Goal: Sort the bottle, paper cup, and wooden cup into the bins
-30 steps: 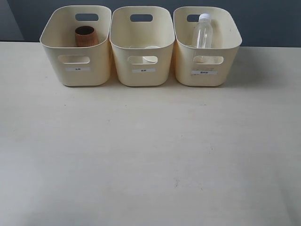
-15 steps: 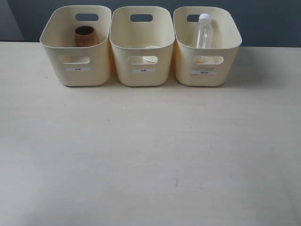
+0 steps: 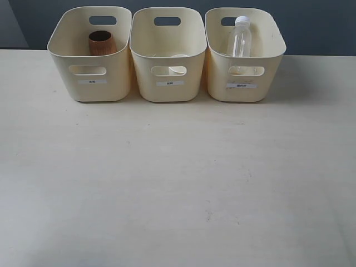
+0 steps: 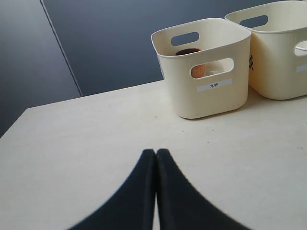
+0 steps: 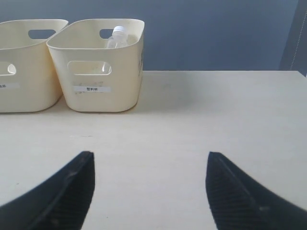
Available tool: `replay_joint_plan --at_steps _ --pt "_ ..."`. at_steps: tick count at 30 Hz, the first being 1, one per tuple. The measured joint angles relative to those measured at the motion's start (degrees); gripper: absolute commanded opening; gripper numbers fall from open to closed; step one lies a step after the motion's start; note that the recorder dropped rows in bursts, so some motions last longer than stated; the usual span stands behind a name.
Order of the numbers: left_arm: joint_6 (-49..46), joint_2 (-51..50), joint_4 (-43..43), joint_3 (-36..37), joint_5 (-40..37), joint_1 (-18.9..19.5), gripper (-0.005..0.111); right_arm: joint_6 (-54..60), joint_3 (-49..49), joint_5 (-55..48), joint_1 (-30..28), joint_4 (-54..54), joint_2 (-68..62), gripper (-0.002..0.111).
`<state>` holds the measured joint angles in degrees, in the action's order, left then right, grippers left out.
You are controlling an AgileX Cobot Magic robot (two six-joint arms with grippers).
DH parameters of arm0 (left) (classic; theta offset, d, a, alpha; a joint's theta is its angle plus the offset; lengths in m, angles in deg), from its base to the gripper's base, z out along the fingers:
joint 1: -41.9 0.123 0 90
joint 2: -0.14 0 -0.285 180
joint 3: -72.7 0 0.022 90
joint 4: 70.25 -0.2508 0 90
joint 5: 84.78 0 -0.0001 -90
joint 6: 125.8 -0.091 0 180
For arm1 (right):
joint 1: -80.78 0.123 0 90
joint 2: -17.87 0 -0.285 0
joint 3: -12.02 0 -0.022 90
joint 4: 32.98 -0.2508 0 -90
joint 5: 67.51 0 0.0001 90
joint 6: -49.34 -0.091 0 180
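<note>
Three cream bins stand in a row at the back of the table. The brown wooden cup (image 3: 102, 43) stands in the left bin (image 3: 92, 89). Only the white rim of the paper cup (image 3: 179, 56) shows in the middle bin (image 3: 167, 92). The clear bottle (image 3: 241, 38) with its white cap stands upright in the right bin (image 3: 245, 93). Neither arm shows in the exterior view. My left gripper (image 4: 156, 152) is shut and holds nothing, well short of the left bin (image 4: 211, 103), where the wooden cup (image 4: 197, 71) shows through the handle hole. My right gripper (image 5: 150, 155) is open and holds nothing, short of the right bin (image 5: 100, 98) with the bottle (image 5: 116, 36).
A dark blue wall runs behind the bins. The pale table (image 3: 178, 178) stretches from the bins to the front edge. In the right wrist view the table's far right corner (image 5: 300, 73) shows.
</note>
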<state>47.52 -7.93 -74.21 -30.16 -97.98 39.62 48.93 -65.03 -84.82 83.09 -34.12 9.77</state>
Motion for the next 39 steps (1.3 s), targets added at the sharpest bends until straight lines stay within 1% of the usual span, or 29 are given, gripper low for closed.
replay_joint_plan --at_steps 19,30,39 --pt "0.00 0.00 0.00 0.00 0.00 0.00 0.000 0.00 0.00 -0.04 0.00 0.00 0.00 0.064" --pt "0.00 0.00 0.00 0.00 0.00 0.00 0.000 0.00 0.00 -0.04 -3.90 0.00 0.00 0.064" --pt "0.00 0.00 0.00 0.00 0.00 0.00 0.000 0.00 0.00 -0.13 -4.17 0.00 0.00 0.064"
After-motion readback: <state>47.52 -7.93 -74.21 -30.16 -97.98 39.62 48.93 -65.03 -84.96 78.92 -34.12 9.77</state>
